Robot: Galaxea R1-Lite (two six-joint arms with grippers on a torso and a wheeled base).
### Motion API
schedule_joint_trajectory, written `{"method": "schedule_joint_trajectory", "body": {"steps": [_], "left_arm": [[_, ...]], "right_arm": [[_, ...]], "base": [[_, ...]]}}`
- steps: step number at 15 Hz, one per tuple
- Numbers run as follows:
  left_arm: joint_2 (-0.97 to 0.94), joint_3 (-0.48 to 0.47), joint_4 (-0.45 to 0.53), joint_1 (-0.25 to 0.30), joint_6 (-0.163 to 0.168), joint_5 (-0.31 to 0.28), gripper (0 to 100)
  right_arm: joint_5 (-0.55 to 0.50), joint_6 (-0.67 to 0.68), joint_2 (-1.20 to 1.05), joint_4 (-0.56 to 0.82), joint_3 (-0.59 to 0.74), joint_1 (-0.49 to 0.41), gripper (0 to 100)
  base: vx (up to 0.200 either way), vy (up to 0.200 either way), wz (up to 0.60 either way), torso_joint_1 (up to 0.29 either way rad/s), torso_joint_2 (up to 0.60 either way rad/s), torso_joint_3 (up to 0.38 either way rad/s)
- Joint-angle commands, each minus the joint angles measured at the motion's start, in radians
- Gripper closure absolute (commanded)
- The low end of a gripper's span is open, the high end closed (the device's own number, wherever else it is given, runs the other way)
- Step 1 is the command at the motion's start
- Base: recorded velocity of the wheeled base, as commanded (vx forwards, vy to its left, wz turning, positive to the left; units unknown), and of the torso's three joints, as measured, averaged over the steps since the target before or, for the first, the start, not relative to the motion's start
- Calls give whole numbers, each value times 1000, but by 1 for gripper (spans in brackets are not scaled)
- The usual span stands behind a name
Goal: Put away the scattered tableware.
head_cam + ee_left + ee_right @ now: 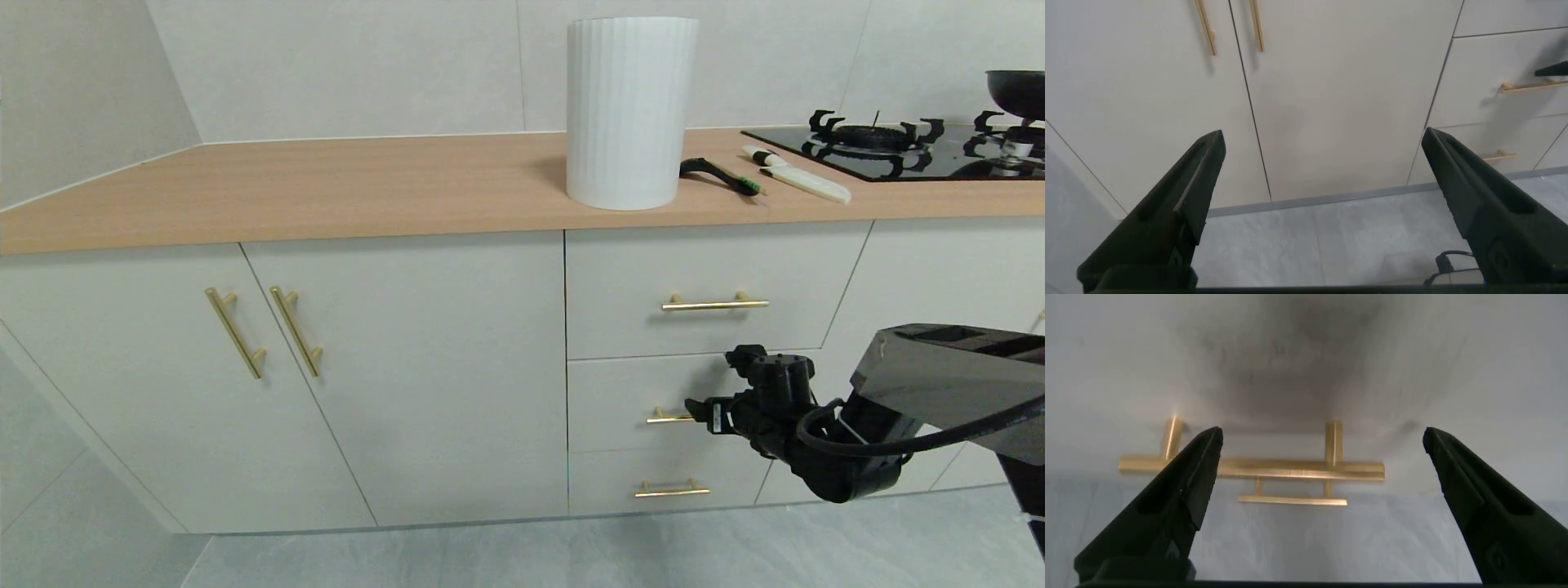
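My right gripper (pixel 1319 453) gapes wide, right at the middle drawer handle (pixel 1253 466). My left gripper (pixel 1323 143) is spread wide too, facing the cabinet doors (pixel 1339 90). Up on the countertop (pixel 326 184), the black-handled utensil (pixel 722 175) and the white knife (pixel 796 178) lie beside the white ribbed container (pixel 630 110).

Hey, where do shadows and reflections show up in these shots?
Head view: the white ribbed container casts a soft shadow to its left on the countertop, and the glossy hob mirrors its burner grates. Right wrist view: a dark shadow sits on the drawer front above the brass handle.
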Motion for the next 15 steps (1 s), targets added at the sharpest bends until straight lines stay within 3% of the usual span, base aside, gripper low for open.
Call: {"method": "schedule_joint_trajectory", "body": {"steps": [1,15], "left_arm": [[0,0,-1,0,0,0,0],[0,0,1,0,0,0,0]], "right_arm": [[-1,1,32,-6,-19,0,0],[-7,-5,43,14,-1,0,0]], "base": [[0,0,0,0,0,0],[0,0,0,0,0,0]]}}
